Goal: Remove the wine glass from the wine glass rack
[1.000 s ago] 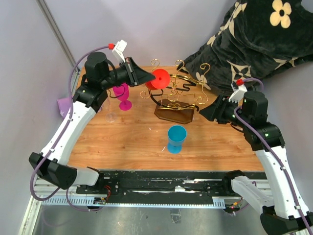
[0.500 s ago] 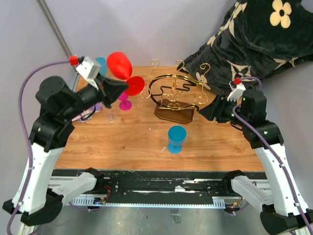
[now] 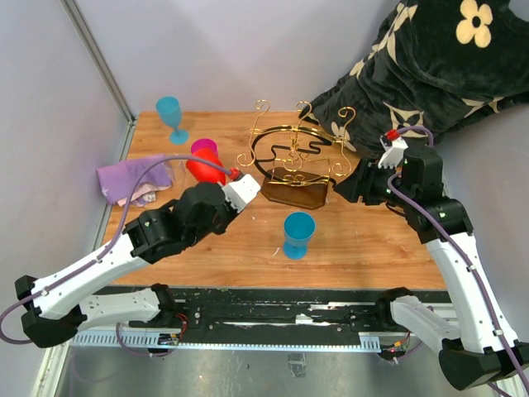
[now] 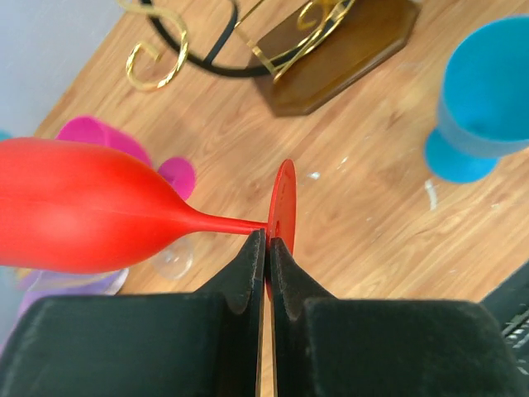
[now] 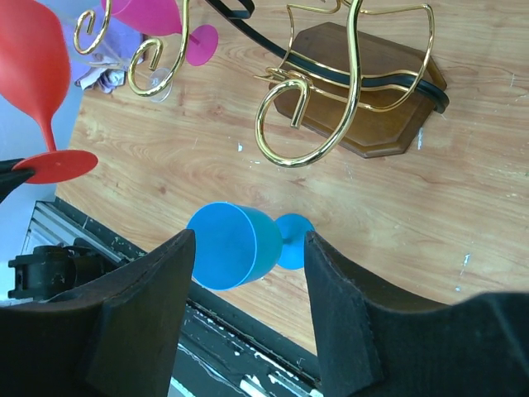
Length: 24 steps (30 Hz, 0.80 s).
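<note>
Red glass point(image 4: 74, 207) off rack point(image 3: 294, 195), left gripper point(image 4: 266, 246) pinching only its foot rim; I fear it pivots out. Right gripper point(image 5: 248, 248) gapes, empty.

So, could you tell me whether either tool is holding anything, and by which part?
The left tool pinches the red glass by its round foot, close to the stem. The right tool is open and holds nothing.

White arm links point(image 3: 91, 269), black joints point(image 3: 178, 223), purple cables point(image 3: 122, 217), red-capped white wrist plugs point(image 3: 393, 149), matte black gripper fingers point(image 4: 240, 281).
</note>
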Motion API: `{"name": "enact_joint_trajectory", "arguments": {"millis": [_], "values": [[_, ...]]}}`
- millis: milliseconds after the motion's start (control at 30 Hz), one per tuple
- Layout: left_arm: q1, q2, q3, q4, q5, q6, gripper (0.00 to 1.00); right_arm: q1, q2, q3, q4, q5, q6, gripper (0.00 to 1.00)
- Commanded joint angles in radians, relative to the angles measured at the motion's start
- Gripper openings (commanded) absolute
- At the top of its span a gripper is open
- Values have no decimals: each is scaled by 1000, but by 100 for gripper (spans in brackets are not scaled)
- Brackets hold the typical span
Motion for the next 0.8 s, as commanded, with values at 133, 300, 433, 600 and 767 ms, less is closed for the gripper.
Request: {"name": "enact_joint_trajectory", "arguments": {"millis": [133, 300, 433, 600, 767], "values": [[-201, -33, -136, -40, -515, -21, 0, -25, -4, 20, 3, -17, -69, 59], [-266, 103, -212, -141, -721, -139, 0, -28, -4, -3, 6, -21, -73, 59], [-278, 90, -310, -60, -742, -151, 1, -28, -20, -25, 16, -39, -69, 59], [-278, 82, -429, 118, -807, -70, 0, -30, -34, -51, 35, -50, -58, 59], [-278, 225, -465, 198, -873, -71, 1, -30, -34, -62, 39, -60, -57, 60]]}}
